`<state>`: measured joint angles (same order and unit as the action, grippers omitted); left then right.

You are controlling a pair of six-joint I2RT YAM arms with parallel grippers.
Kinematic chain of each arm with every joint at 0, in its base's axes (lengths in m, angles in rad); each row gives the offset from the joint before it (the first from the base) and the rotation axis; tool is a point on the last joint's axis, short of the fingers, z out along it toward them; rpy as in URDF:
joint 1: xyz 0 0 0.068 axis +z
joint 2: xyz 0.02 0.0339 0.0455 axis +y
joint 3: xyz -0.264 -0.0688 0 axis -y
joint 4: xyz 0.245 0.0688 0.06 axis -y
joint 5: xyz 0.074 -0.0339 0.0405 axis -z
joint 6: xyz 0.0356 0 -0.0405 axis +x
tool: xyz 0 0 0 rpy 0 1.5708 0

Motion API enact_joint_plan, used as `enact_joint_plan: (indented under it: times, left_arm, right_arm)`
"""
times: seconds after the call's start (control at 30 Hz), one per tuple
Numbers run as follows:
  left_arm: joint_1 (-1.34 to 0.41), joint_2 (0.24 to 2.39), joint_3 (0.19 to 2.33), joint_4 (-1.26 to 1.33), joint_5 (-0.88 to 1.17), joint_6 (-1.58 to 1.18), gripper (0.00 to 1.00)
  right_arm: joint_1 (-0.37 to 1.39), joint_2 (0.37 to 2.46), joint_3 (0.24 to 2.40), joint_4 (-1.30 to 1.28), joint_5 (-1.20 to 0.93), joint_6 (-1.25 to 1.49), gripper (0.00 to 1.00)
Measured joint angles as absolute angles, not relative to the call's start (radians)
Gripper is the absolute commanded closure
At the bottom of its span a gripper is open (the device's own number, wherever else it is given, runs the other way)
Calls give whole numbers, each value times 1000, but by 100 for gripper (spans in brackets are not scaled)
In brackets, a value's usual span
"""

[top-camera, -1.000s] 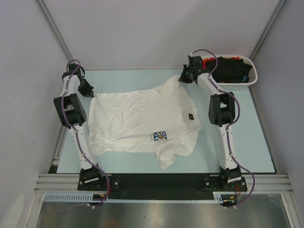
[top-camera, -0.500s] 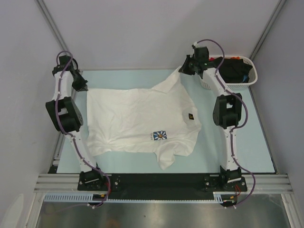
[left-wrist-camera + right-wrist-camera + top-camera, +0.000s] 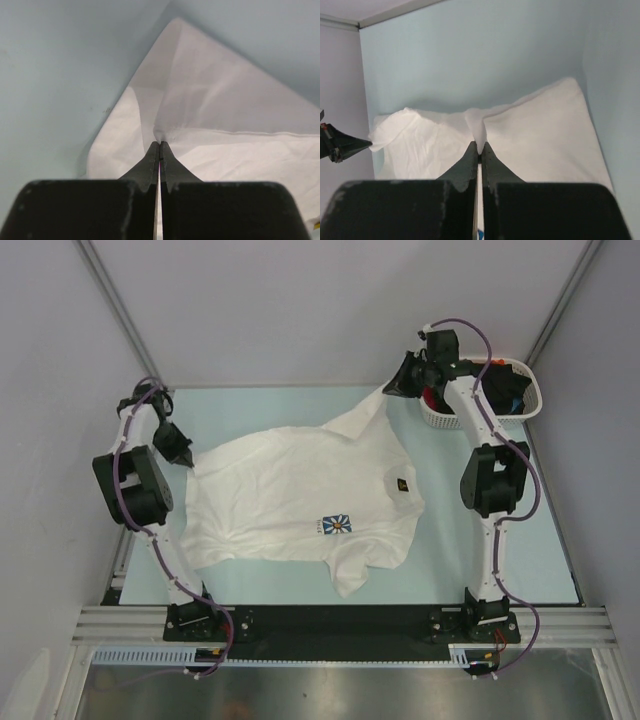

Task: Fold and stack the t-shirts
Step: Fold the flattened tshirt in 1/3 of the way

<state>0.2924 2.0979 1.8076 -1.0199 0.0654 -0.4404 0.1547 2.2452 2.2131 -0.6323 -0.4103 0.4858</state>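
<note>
White t-shirt (image 3: 300, 495) lies spread on the pale counter (image 3: 520, 540) between the two arms, front side up, with the blue-square daisy print (image 3: 337, 525) and the small dark badge (image 3: 400, 482) visible. Left gripper (image 3: 159, 146) has its fingers pressed together, pinching the far-left corner of the cloth; the fabric creases at the grip. Right gripper (image 3: 479, 147) is likewise pressed together on a fold at the far-right corner, which is drawn up off the counter just beside the white basket (image 3: 537, 400). The basket stands at the far-right corner of the counter and holds a black garment (image 3: 500, 390) and red cloth (image 3: 431, 397).
</note>
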Motion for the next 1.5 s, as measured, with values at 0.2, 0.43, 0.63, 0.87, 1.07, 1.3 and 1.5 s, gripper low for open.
enact_joint_plan:
  times: [0.2,0.43,0.63,0.87,1.07,1.3,1.5]
  left_arm:
    - [294,2098,1730,-1072,64,-453,100]
    - [318,2087,1737,-1093,63,-472,100]
    - [358,2087,1773,-1111,56,-481,100]
    - [383,2092,1773,-1126,56,-480,100]
    - [383,2124,1773,-1139,49,-478,100]
    - [383,2153,1770,-1139,44,-471,100]
    - [383,2166,1760,-1140,31,-470,100]
  right_arm:
    - [149,2136,2038,-730,-406,498,100]
    - [131,2010,1799,-766,-371,501,100]
    - [101,1977,1720,-775,-332,500,100]
    - [74,1978,1715,-810,-314,486,100]
    - [75,2000,1715,-849,-323,471,100]
    - [91,2039,1699,-890,-318,463,100]
    - [113,2039,1628,-909,-314,462,100]
